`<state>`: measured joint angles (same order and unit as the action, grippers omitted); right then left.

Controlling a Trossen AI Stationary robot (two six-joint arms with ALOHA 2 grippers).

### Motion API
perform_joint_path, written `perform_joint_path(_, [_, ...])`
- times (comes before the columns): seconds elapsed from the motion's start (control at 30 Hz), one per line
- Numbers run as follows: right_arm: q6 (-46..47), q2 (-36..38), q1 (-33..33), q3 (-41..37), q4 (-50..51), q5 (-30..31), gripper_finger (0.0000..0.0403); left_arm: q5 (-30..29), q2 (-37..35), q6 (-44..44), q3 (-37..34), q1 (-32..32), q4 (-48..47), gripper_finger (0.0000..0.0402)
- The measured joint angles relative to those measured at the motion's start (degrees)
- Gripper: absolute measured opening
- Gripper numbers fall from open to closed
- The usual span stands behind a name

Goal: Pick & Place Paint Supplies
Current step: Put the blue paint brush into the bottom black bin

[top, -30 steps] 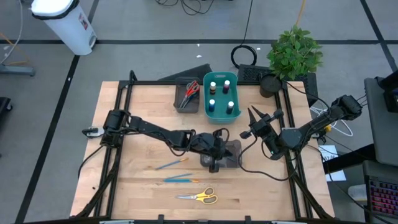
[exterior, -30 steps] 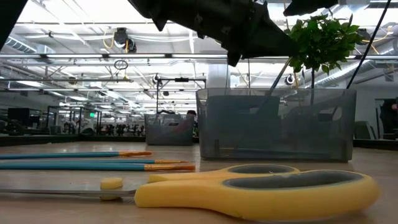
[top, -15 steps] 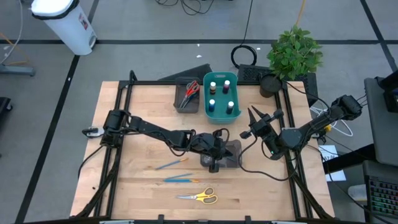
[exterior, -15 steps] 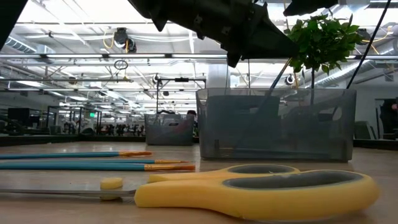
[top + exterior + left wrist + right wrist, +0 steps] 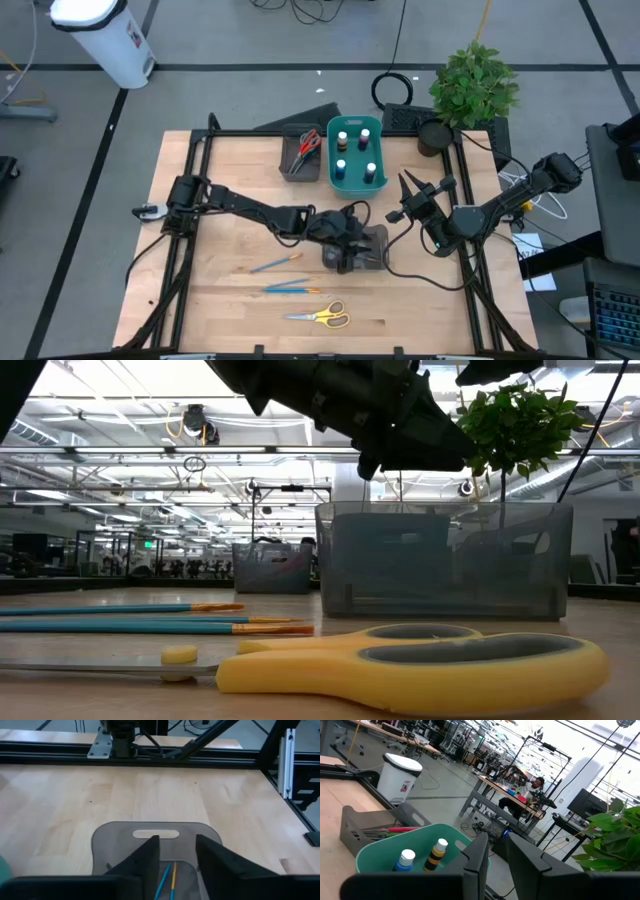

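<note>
My left gripper [image 5: 345, 250] hangs open over the dark grey tray [image 5: 375, 252] in the middle of the table. In the left wrist view its fingers stand apart above two thin brushes [image 5: 168, 874] lying in the tray [image 5: 150, 827], and I see no touch. Three more blue-and-orange brushes [image 5: 277, 263] [image 5: 292, 289] and the yellow scissors [image 5: 320, 316] lie flat on the wood nearer the near edge. Paint bottles [image 5: 355, 150] stand in the teal bin [image 5: 331, 150]. My right gripper [image 5: 420, 185] waits open, raised at the table's right, facing the bin [image 5: 385, 855].
A second dark grey tray [image 5: 290, 165] left of the bin holds red and green scissors [image 5: 307, 142]. A potted plant [image 5: 472, 85] stands at the far right corner. Black frame rails run along the table's left and right sides. Bare wood lies left of the brushes.
My left gripper has come down a little above the tray. In the low view, the thin slanting brush that reached from it down into the tray no longer stands there. My right arm has kept still.
</note>
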<state>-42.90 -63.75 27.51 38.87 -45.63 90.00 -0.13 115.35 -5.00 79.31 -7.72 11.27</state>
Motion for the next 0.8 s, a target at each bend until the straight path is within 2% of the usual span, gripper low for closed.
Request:
perform_joint_path(0.17, [0.0, 0.0, 0.0, 0.0, 0.0, 0.0, 0.0059, 0.5, -2.9, 1.7, 0.0, 0.3, -4.2, 0.0179])
perform_joint_path(0.27, [0.0, 0.0, 0.3, 0.0, 0.1, 0.0, 0.0059, 0.6, -7.7, 3.0, 0.0, 0.3, -12.8, 0.0192])
perform_joint_path(0.4, [-1.0, 0.0, 1.2, 0.0, 0.0, 0.0, 0.0059, 0.6, -15.1, -1.0, 0.0, 0.2, -26.6, 0.0194])
perform_joint_path(0.5, [-1.5, 0.0, 1.6, 0.0, -0.3, 0.0, 0.0059, -1.5, -20.1, -2.5, -0.5, -0.9, -32.9, 0.0188])
perform_joint_path(0.67, [-1.5, 0.0, 1.6, 0.0, -0.5, 0.0, 0.0059, -8.2, -25.8, -5.5, -7.0, -4.9, -34.0, 0.0176])
perform_joint_path(0.8, [-1.4, 0.0, 1.6, 0.0, -0.5, 0.0, 0.0059, -9.4, -26.6, -11.4, -14.3, -7.7, -33.8, 0.017])
